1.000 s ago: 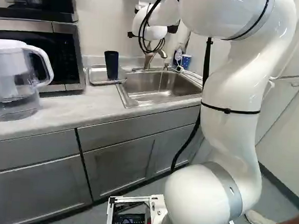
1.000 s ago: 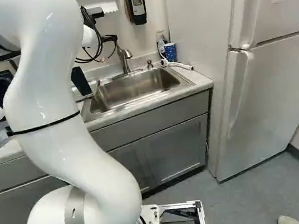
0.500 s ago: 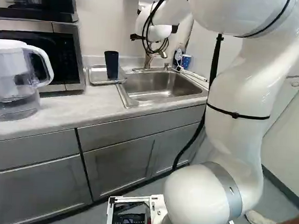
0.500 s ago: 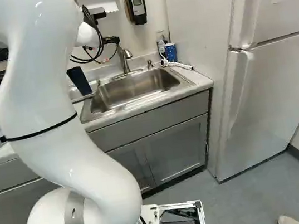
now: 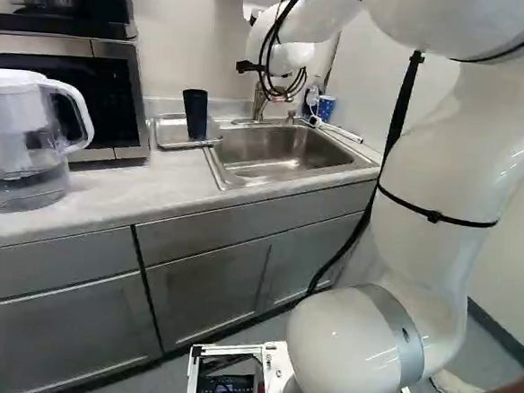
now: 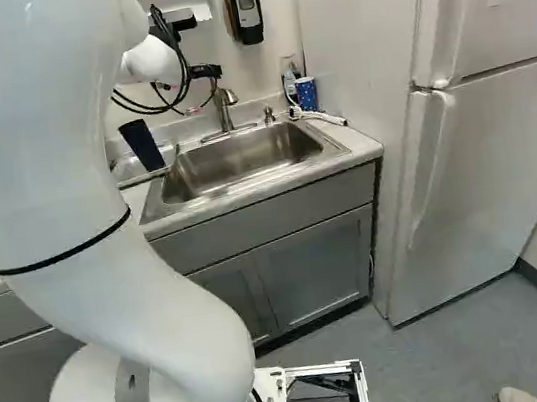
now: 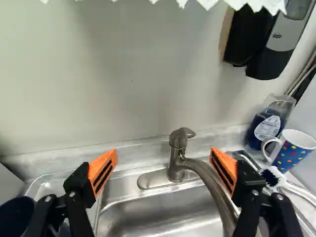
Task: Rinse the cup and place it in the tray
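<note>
Black parts of the gripper show near the faucet in the right base view; its fingertips are mostly hidden there. In the wrist view the gripper stands open, nothing gripped, with the faucet ahead between its orange pads. The dark blue cup stands upright in the metal tray, left of the sink. Part of a dark round rim, the cup, shows beside one finger in the wrist view. No water stream is visible under the spout.
A dotted mug and a soap bottle stand beyond the other finger. Above hangs a dispenser. A water pitcher and a microwave are at the left of the left base view.
My arm has swung to the right in the left base view, its wrist shifting slightly right by the faucet. A thin stream seemingly visible under the spout earlier no longer shows. Cup and tray are unmoved.
</note>
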Controlling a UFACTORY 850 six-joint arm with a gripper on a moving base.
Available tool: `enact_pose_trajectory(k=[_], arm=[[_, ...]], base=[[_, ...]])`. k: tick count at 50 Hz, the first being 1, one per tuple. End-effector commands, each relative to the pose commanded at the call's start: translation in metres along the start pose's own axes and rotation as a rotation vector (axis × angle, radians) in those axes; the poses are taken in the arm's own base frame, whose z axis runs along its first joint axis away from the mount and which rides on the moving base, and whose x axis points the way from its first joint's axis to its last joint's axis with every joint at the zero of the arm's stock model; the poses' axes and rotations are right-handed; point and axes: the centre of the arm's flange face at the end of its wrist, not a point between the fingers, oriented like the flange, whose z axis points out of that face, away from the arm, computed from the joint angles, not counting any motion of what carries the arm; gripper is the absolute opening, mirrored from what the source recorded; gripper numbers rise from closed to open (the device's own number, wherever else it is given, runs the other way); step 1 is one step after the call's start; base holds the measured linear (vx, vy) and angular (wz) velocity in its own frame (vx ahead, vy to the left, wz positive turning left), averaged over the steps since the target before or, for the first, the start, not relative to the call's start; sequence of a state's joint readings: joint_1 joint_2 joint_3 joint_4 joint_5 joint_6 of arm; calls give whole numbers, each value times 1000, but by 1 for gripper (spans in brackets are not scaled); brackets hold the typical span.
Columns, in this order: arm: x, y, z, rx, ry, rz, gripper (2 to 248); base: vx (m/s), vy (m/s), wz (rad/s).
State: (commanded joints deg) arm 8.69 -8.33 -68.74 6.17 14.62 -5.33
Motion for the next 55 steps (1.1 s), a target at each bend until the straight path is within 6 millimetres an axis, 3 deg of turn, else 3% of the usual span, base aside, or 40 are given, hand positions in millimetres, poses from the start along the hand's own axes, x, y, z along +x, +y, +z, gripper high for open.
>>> enact_pose_trajectory(k=[31, 55], arm=[[-17, 24, -58, -38, -39, 12, 247], [-49, 40, -103, -52, -252, 31, 247]], base=[[0, 0, 0], [0, 0, 0]])
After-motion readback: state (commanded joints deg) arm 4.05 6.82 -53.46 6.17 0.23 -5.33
